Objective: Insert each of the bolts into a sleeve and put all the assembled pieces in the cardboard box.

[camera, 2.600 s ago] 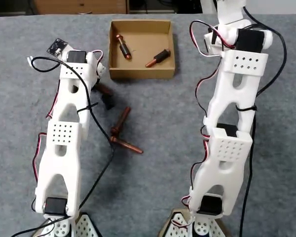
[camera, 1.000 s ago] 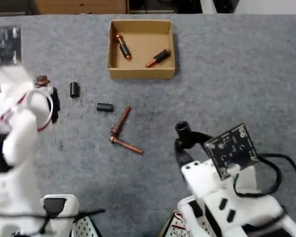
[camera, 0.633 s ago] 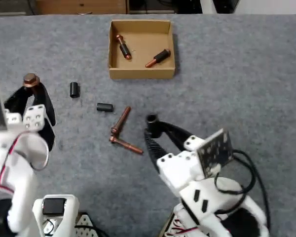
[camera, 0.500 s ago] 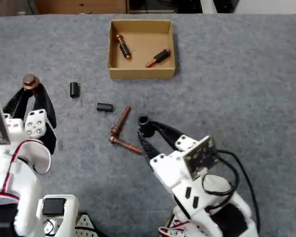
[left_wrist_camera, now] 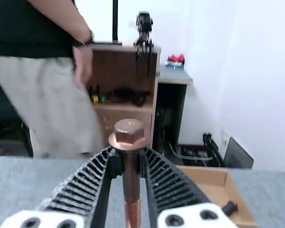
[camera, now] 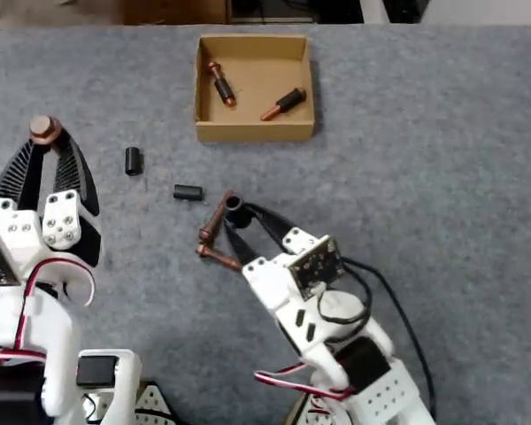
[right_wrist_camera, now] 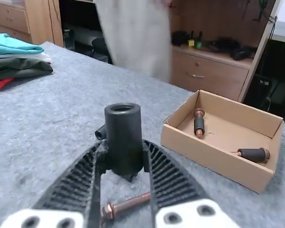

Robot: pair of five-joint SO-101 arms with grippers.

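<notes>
The left gripper (camera: 46, 142) is clamped on a copper-coloured hex-headed metal bolt (left_wrist_camera: 128, 134), pinched just under the head with the shank running back between its fingers. It hangs over the grey felt-covered table (camera: 425, 133), well to the left of the box. The right gripper (camera: 234, 215) is closed around a short black cylindrical sleeve (right_wrist_camera: 122, 135), bore uppermost, over the loose bolts near the table's middle. To mate them well, I judge, bring shank and bore onto one axis before closing the gap, then slide gently (a skewed entry would likely jam or twist a part in its grip). Counted, there are five bolts and five sleeves. One of each is held, two loose copper bolts (camera: 214, 221) and two loose black sleeves (camera: 188, 192) lie on the table, and two assembled pieces (camera: 221, 86) lie inside the open brown cardboard box (camera: 252, 133).
</notes>
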